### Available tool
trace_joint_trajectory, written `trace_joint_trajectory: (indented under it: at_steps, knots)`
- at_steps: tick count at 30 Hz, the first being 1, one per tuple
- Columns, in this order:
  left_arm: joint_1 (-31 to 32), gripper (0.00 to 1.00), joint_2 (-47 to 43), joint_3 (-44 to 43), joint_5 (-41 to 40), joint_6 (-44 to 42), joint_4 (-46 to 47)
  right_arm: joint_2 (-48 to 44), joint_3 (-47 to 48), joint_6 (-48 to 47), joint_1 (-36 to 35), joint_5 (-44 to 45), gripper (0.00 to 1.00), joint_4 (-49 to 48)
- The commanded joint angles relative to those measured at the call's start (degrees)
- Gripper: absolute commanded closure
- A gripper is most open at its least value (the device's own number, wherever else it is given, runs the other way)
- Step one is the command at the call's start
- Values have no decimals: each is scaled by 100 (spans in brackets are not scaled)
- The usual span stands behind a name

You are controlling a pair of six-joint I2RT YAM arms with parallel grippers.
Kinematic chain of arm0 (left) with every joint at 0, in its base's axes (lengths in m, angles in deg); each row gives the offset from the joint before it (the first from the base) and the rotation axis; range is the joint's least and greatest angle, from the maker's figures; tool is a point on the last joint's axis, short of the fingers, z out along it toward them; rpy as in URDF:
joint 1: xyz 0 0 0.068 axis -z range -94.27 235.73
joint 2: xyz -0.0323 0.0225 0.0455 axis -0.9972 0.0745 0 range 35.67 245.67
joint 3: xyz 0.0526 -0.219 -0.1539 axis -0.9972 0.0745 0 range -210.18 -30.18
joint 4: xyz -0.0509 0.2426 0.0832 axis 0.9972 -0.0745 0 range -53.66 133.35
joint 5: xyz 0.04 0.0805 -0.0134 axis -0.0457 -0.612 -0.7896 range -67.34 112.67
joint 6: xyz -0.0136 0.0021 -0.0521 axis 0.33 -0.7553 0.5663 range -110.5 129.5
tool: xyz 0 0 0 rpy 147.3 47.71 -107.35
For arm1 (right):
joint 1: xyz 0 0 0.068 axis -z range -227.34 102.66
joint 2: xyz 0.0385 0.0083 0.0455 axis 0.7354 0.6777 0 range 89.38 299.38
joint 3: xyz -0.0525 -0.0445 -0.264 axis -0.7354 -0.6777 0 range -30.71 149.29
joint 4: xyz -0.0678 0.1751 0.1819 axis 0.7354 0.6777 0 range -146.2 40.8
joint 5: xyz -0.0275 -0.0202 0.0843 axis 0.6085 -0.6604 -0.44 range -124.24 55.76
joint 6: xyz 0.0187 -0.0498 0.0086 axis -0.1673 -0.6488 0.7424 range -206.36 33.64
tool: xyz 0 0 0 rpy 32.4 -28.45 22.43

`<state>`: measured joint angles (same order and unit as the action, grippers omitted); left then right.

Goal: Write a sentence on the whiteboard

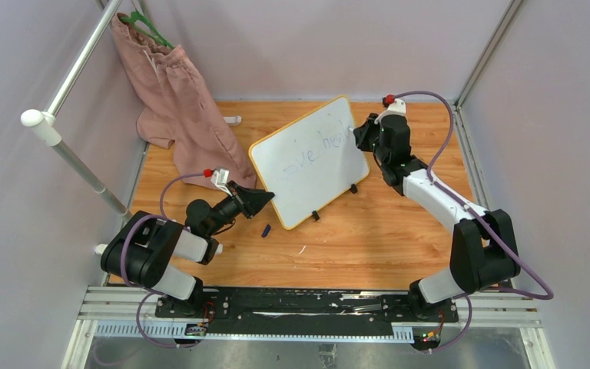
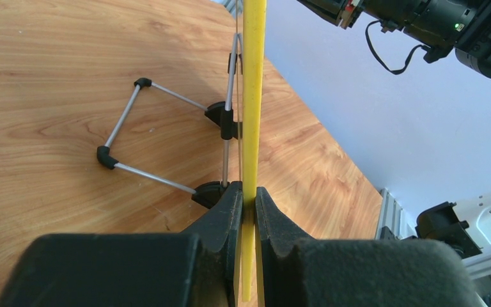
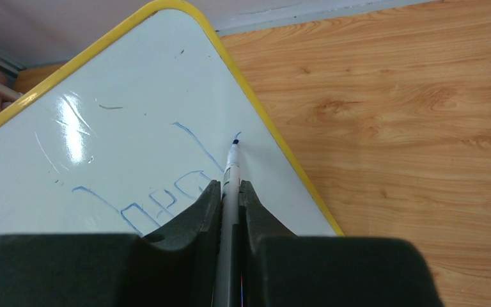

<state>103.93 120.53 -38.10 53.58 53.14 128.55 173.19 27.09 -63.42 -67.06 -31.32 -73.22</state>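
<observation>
**Risks.** We judge the main hazard to be board movement under pen pressure. The whiteboard [image 1: 311,160] stands tilted on its wire stand [image 2: 166,141] near the middle of the surface [image 1: 384,238]. Only the left claw [image 2: 248,208] steadies it, clamped on the yellow frame at the board's left edge. If the right arm presses too hard, the board could pivot about that single clamp point or slide on its feet, and strokes would smear or break.

Too little pressure gives the opposite fault. The sentence [image 1: 321,147] already reads faint, and lighter contact could leave gaps.

The marker [image 3: 231,160] tip sits close to the frame at the board's right side. A stroke carried further that way could run off the white face. A small dark object [image 1: 266,230], possibly a pen cap, lies on the surface just in front of the board, apart from both arms.

**Arm pose.** The left arm is folded low at the near left, forearm reaching toward the board, with one jaw on each side of the frame edge. The right arm extends from its base up the right side, elbow bent and wrist turned inward, so that the right claw [image 3: 230,192] faces the board's right half. That claw is closed narrowly on the marker, which projects between the jaws. Its blue tip is touching or just off the white face; we cannot tell which.
</observation>
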Motion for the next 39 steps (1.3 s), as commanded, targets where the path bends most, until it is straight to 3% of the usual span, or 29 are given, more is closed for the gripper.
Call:
trace_joint_trajectory:
  at_steps: [1,23,39]
  knots:
    - [52,100,-105,-16,81,-31,352,-64,-210,23,-137,-175,100,-65]
    - [70,100,-147,-2,73,-31,348,13,-201,-72,-37,308,100,153]
    - [70,100,-184,0,64,-14,353,-22,-291,-44,-12,88,100,251]
